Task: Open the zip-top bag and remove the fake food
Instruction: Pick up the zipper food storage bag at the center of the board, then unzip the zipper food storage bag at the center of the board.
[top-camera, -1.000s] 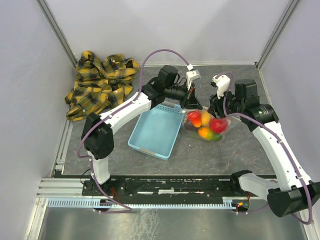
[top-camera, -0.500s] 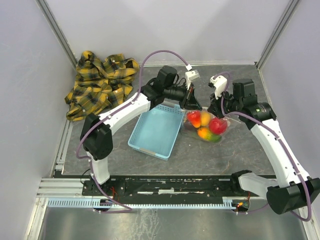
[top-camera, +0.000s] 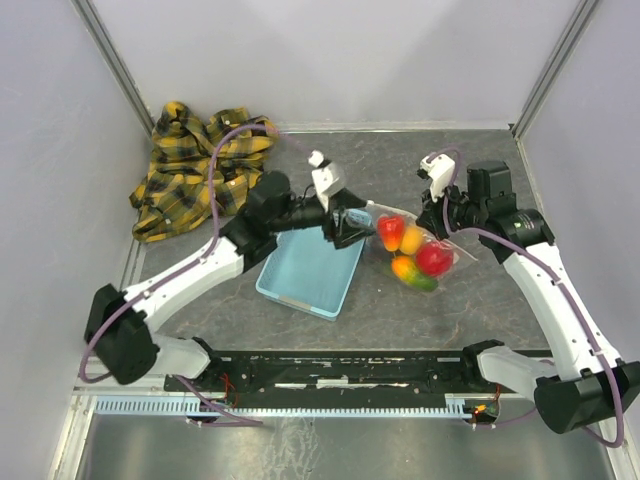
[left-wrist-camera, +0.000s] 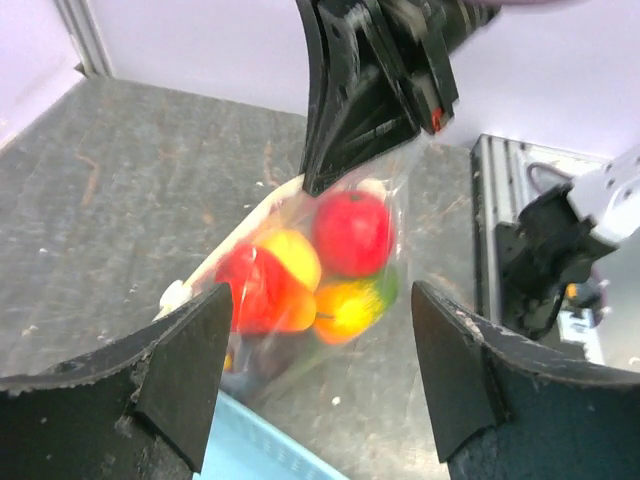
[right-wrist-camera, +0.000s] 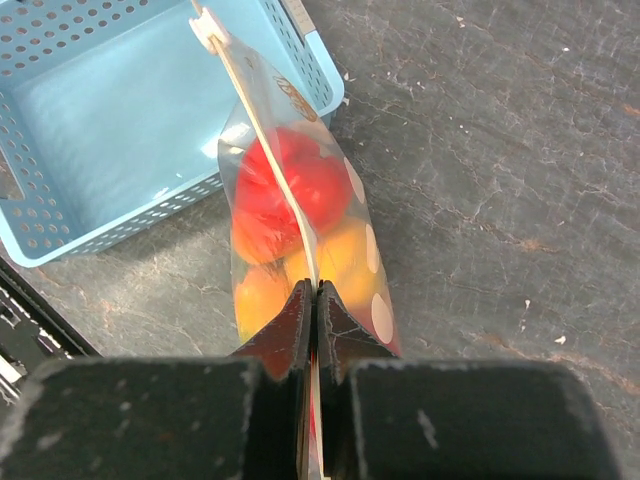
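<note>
Right jaws pinching zip-top bag (right-wrist-camera: 345, 235), left jaws apart

The left hand (left-wrist-camera: 320, 292) hangs off a low, outstretched arm, fingers spread wide. The right hand (right-wrist-camera: 316, 298), on an elbow-bent arm, is pinched tight.

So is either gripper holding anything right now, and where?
The right gripper is shut on the zip-top bag, pinching its white zip strip. The left gripper is open, holding nothing.
</note>
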